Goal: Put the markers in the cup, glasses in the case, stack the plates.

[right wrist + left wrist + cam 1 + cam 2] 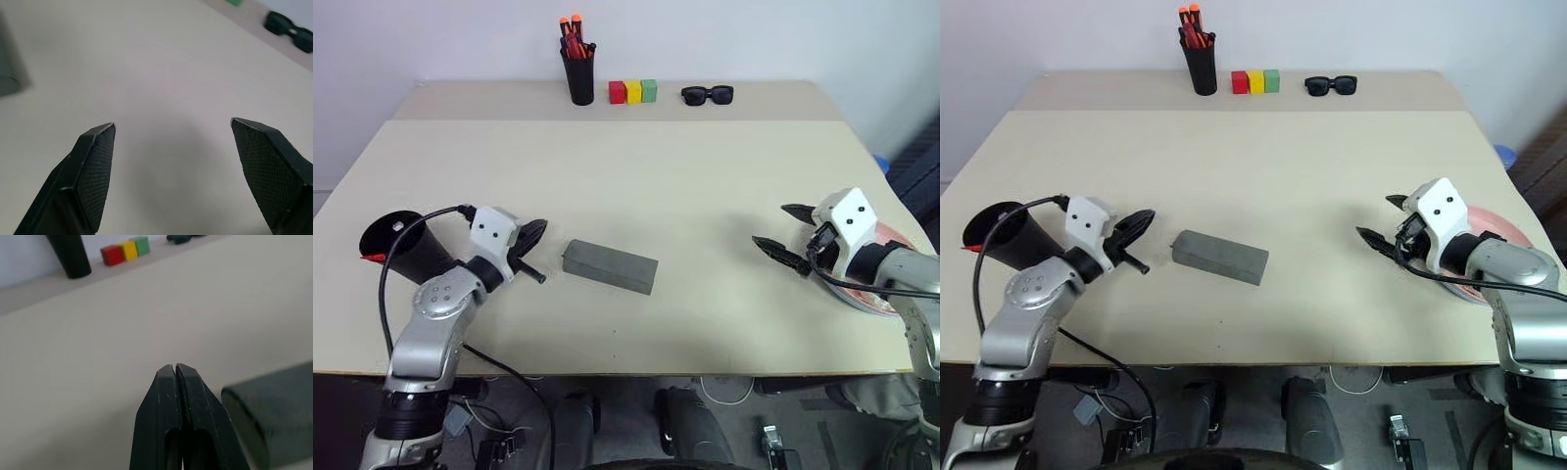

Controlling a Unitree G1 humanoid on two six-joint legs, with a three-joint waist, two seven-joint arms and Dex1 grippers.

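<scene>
The grey case (610, 266) lies with its lid down near the table's front, left of centre. Just left of it my left gripper (541, 227) is shut and empty, pointing level toward the case end (264, 421). Behind that arm lies the black cup (396, 245). A red marker end (372, 258) pokes out at its rim. At the right my right gripper (770, 224) is open with nothing between its fingertips (98, 161), over bare table. The salmon pink plate (891, 292) lies under that arm. The glasses are at the back edge.
Along the back edge stand a black pen holder with orange-red pens (578, 70), red, yellow and green blocks (633, 91) and black sunglasses (708, 94). A blue object (879, 162) shows past the table's right edge. A black cable (386, 294) loops beside my left arm.
</scene>
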